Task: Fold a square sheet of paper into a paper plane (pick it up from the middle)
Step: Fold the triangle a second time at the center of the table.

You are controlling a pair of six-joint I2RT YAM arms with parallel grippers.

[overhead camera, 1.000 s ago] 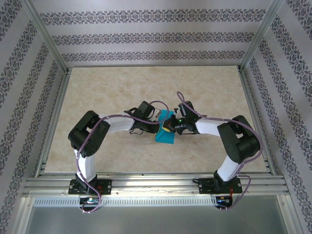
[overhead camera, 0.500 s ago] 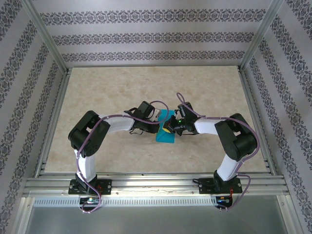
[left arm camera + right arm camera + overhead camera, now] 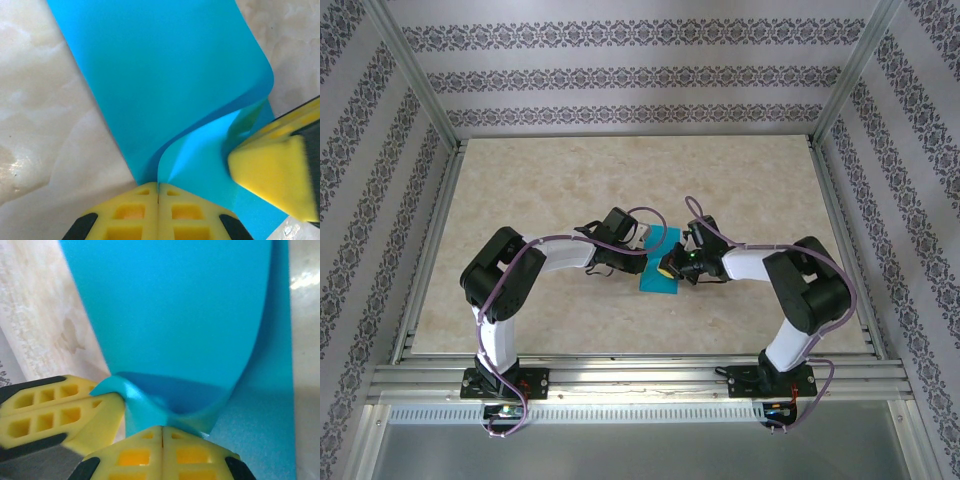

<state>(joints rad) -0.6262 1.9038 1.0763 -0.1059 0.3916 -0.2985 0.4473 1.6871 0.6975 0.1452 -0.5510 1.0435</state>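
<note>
Since the sheet of paper (image 3: 165, 75) appears thin, limp and easily creased, the left gripper (image 3: 158, 187) clamps its curled edge and the right gripper presses on the fold.

Left fingers (image 3: 131, 216) and right fingers (image 3: 134, 458) both closed.

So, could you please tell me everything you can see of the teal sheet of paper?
The sheet of paper is plain, thin, smooth teal-blue with a slight sheen. It lies on the beige marbled table, partly doubled over in a soft, rounded bend, not a sharp crease. The left hand is shut on one edge and the right hand presses on a slightly crumpled spot close by.
</note>
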